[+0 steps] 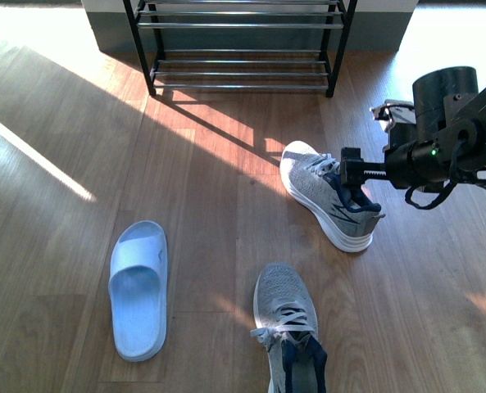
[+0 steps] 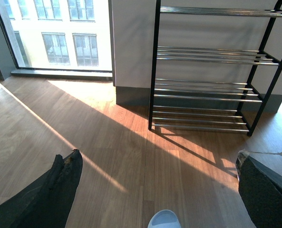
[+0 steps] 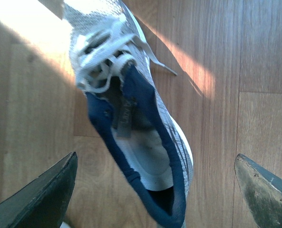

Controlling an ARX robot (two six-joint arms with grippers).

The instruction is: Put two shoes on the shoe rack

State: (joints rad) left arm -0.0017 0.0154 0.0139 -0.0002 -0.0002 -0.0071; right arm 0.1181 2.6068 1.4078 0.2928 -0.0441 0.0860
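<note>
Our right hand [image 3: 155, 159] hangs open over the grey sneaker [image 3: 131, 95], straddling its navy collar, ready to grasp it. The shoe rack [image 1: 243, 74] stands well beyond; our left hand [image 2: 160, 190] is open too.

Edges cut off the heel of the nearer sneaker [image 1: 285, 315]; the top of the shoe rack [image 1: 238, 25].

The far sneaker [image 1: 308, 176], near sneaker [image 1: 283, 307] and blue slide [image 1: 138, 291] lie upright before the rack [image 1: 226, 25].
</note>
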